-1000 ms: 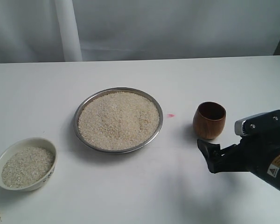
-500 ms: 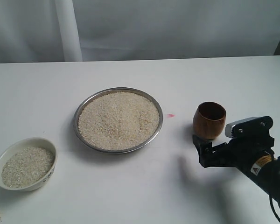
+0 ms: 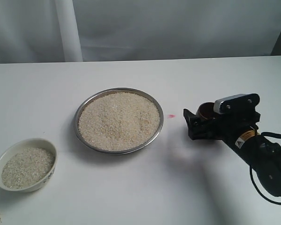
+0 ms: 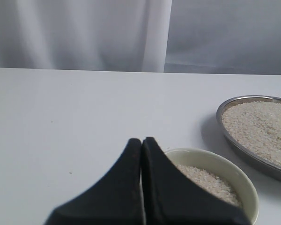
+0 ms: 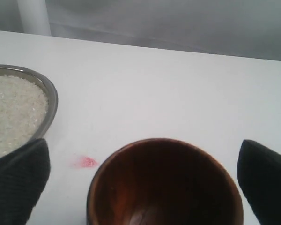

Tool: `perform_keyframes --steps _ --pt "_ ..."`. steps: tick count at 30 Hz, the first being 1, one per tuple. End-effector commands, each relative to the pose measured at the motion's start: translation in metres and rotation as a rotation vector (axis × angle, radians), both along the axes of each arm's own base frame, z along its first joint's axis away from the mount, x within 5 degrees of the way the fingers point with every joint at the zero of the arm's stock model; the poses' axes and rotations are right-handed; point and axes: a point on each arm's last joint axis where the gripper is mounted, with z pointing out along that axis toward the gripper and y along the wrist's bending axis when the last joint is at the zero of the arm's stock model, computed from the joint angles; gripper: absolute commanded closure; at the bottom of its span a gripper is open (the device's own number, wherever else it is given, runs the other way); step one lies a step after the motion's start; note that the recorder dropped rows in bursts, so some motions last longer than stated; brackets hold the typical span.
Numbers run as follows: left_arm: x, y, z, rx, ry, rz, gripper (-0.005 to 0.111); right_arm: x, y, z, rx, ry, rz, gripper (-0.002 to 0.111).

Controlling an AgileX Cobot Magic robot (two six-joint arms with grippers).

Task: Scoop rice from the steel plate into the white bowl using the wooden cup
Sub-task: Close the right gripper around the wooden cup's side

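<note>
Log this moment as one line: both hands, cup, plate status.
right hand: open, straddling wooden cup, no contact | left hand: shut, empty, near white bowl | steel plate: holds rice

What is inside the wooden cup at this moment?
The wooden cup shows only bare brown wood inside; nothing lies there. Its lowest part is cut off by the right wrist view's edge.

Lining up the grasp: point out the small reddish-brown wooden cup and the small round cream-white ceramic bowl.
reddish-brown wooden cup (image 5: 164,187), right wrist view, on its dark inside.
cream-white ceramic bowl (image 3: 50,176), exterior view, on its patterned outer wall.
</note>
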Motion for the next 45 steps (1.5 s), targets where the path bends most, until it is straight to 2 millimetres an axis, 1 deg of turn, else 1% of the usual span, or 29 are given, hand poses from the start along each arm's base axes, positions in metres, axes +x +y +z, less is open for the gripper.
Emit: perform_keyframes --steps 1,11,14,19,24,25,28,40,45 --pt "0.000 0.000 0.002 -0.007 -0.014 -0.005 0.107 0.003 -0.002 0.000 -0.008 0.001 -0.009 0.003" --pt "0.000 0.000 0.002 -0.007 -0.014 -0.005 0.107 0.001 -0.002 -0.009 -0.035 0.081 -0.009 0.003" --pt "0.000 0.000 0.002 -0.007 -0.014 -0.005 0.107 -0.001 -0.003 -0.020 -0.044 0.111 -0.009 0.003" --pt "0.000 0.000 0.002 -0.007 -0.014 -0.005 0.107 -0.001 -0.003 -0.028 -0.023 0.057 -0.008 0.003" --pt "0.000 0.000 0.002 -0.007 -0.014 -0.005 0.107 0.000 -0.004 -0.027 -0.039 0.040 -0.026 0.003" --pt "0.000 0.000 0.002 -0.007 -0.014 -0.005 0.107 0.003 -0.003 -0.026 -0.035 0.028 -0.024 0.003" --pt "0.000 0.000 0.002 -0.007 -0.014 -0.005 0.107 0.016 0.001 -0.027 -0.048 0.062 -0.019 0.003" --pt "0.000 0.000 0.002 -0.007 -0.014 -0.005 0.107 0.016 0.001 -0.027 -0.048 0.061 -0.014 0.004" --pt "0.000 0.000 0.002 -0.007 -0.014 -0.005 0.107 0.015 0.001 -0.028 -0.053 0.074 -0.014 0.008"
